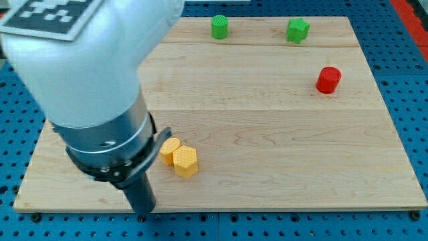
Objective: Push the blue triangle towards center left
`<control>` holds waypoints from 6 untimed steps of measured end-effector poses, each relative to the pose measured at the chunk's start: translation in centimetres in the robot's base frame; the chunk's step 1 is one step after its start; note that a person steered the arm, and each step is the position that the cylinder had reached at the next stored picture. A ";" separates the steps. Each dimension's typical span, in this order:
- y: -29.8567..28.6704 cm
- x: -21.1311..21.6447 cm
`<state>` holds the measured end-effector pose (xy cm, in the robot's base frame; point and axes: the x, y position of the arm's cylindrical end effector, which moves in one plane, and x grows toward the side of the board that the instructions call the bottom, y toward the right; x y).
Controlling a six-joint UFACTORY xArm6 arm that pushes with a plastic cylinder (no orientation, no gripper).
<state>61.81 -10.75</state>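
Note:
No blue triangle shows in the camera view; the arm covers much of the board's left side and may hide it. My tip (144, 210) is at the board's bottom edge, left of centre. It is below and to the left of two yellow blocks, and apart from them. The arm's large grey and black body (100, 87) fills the view's upper left.
The two yellow blocks touch each other: a yellow hexagon (185, 161) and a second yellow block (170, 150). A green cylinder (219, 27) and a green star (298, 30) sit near the top edge. A red cylinder (328, 79) is at the right. All lie on the wooden board (267, 134).

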 end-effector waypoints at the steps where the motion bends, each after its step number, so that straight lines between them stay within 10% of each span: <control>1: -0.8 0.1; 6: -8.9 -9.5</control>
<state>52.31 -19.63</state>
